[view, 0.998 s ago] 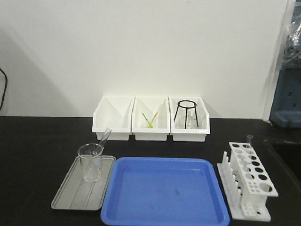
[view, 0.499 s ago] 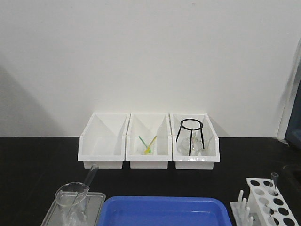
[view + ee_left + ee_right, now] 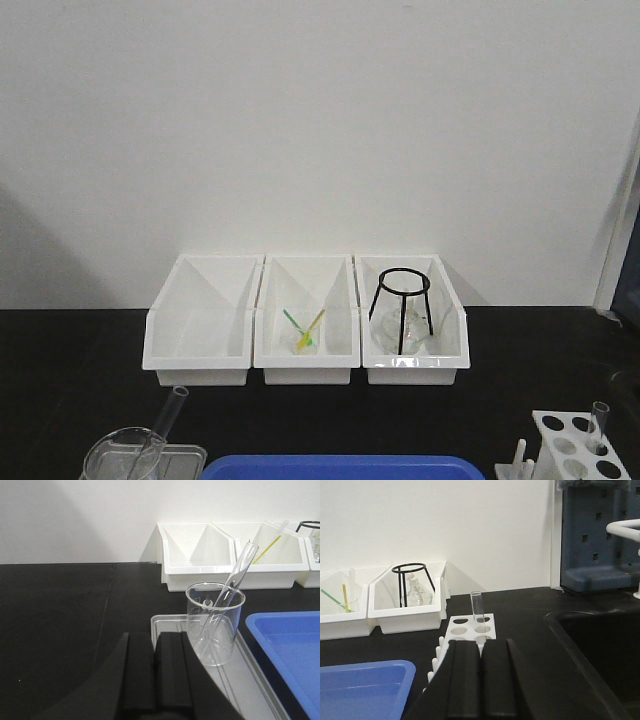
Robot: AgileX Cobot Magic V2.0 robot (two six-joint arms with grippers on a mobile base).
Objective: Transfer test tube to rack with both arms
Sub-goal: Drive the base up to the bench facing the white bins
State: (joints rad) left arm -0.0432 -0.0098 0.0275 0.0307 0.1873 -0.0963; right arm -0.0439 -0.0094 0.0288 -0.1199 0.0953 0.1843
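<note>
A slim clear test tube (image 3: 236,575) leans in a wide clear beaker (image 3: 215,630) on a grey tray (image 3: 167,626); it also shows in the front view (image 3: 172,408). My left gripper (image 3: 156,639) is shut and empty, just left of and nearer than the beaker. The white rack (image 3: 466,624) stands right behind my right gripper (image 3: 481,645), which is shut and empty. A second clear tube (image 3: 477,605) stands upright in a far hole of the rack. In the front view the rack (image 3: 572,440) is at the bottom right; neither arm shows there.
Three white open-front bins (image 3: 305,345) line the back wall; the right one holds a black wire stand (image 3: 402,305) and glassware. A blue tray (image 3: 292,640) lies between the grey tray and the rack. A sunken black sink (image 3: 600,650) lies right of the rack.
The front view has tilted upward: the bins, beaker, trays and rack have slid down the frame, and more wall shows. Nothing on the table itself has visibly moved.
</note>
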